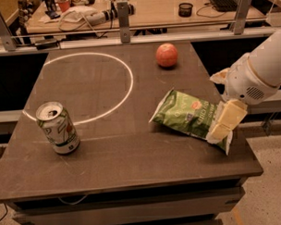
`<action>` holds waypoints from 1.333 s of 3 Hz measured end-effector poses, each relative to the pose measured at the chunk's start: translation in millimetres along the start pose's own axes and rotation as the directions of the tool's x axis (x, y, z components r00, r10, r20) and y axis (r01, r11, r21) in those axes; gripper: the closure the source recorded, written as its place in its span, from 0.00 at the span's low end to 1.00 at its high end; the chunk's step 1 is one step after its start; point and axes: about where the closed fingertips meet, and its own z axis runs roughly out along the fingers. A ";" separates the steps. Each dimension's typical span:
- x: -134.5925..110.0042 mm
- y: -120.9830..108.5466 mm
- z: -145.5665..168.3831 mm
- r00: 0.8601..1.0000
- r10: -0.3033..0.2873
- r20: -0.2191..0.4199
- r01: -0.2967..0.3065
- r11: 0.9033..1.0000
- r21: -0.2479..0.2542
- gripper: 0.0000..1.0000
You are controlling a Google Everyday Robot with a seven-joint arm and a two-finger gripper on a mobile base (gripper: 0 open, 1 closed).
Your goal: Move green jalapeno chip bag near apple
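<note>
The green jalapeno chip bag (187, 113) lies flat on the right part of the dark table, its long axis running from upper left to lower right. The apple (166, 55) sits near the table's far edge, well beyond the bag. My gripper (225, 123) comes in from the right on a white arm and hangs over the bag's right end, its cream fingers (229, 118) covering that end.
A white-and-green soda can (58, 128) stands upright at the front left. A white circle (130, 82) is marked on the table top (100, 162). A rail and a cluttered desk lie behind. The table's right edge is just past the bag.
</note>
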 end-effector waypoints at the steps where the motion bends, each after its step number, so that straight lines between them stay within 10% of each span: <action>1: -3.6 1.4 14.6 1.000 -0.014 0.017 0.014 1.000 -0.006 0.00; 2: -4.2 2.5 26.2 0.999 -0.025 0.032 0.026 1.000 -0.011 0.00; 4: 0.9 6.7 36.0 0.999 -0.038 0.035 0.038 0.999 -0.006 0.41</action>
